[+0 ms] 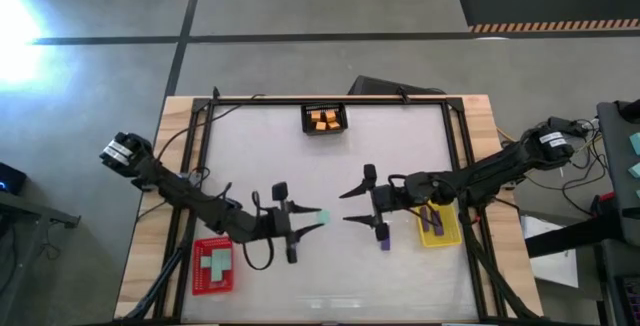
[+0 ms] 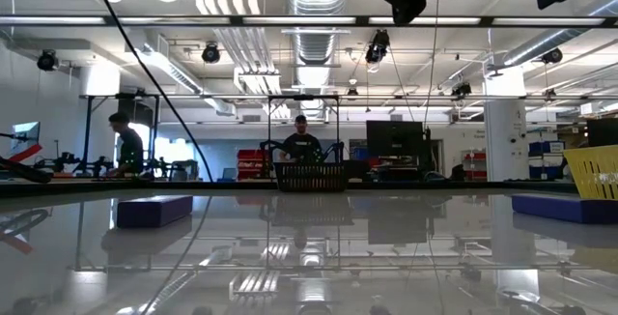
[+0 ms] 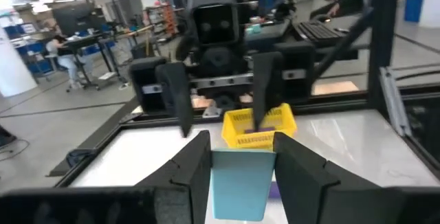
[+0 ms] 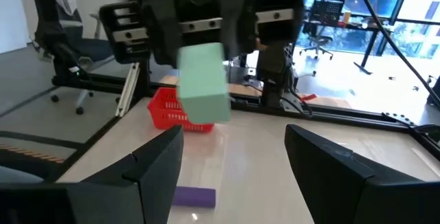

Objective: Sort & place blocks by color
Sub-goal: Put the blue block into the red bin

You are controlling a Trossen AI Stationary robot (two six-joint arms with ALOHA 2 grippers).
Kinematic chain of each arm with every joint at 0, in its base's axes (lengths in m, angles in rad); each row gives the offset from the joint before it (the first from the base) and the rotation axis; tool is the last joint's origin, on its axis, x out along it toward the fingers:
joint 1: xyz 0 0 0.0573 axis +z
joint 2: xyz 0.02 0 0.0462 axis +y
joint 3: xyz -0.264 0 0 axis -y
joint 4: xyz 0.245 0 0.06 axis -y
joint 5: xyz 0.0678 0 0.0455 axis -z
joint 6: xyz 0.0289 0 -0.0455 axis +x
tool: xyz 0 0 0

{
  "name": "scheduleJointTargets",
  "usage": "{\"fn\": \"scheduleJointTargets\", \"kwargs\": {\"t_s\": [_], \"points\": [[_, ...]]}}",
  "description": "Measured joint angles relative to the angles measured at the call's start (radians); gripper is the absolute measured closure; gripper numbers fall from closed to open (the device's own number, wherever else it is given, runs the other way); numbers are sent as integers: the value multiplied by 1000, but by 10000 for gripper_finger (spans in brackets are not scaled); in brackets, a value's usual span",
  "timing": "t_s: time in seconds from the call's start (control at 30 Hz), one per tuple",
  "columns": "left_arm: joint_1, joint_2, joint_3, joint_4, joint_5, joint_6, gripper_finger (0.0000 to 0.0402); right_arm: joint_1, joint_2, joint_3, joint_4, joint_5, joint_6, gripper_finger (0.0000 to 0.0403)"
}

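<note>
Teal block (image 1: 318, 215): you are holding this small mint-teal rectangular block near the table's middle, between the tips of the left arm's fingers; the right wrist view shows it raised off the white table top (image 1: 300, 166).
Red tray (image 1: 213, 266): the small red mesh tray is sitting at the near left corner, behind your left arm, with teal blocks already lying in it.
Left gripper (image 3: 240, 176): its jaws are clamped on the teal block, one finger on each side face, and it is pointing toward the right arm.
Step in hand: by my reading you are carrying this block back to the red tray. Keep the squeeze steady, swing the wrist round over the tray before lowering, and let go only once the block is hanging inside the tray walls, clear of the blocks already there.
Black tray (image 1: 325, 119): the small black tray with orange blocks is standing at the far edge, well apart from your path.
Right gripper (image 1: 362, 198): its fingers are spread wide and holding nothing, facing the left gripper.
Purple block (image 1: 385, 240): this small purple rectangular block is lying on the table just beside the right gripper, not yet sorted.
Yellow tray (image 1: 438, 226): the yellow mesh tray is sitting under the right arm with two purple blocks inside.
</note>
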Motion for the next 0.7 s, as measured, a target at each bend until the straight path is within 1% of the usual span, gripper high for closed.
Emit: {"fn": "scheduleJointTargets", "kwargs": {"t_s": [0.27,0.5,0.6,0.7], "points": [[18,0,8,27,-1,-1,289,10,-4,0,6,0,1,156],[-26,-13,80,17,0,-2,289,10,-4,0,4,3,1,156],[-55,-13,130,-58,-1,-23,289,10,-4,0,0,3,1,156],[-79,-18,210,-244,1,-134,289,10,-4,0,-1,3,1,156]]}}
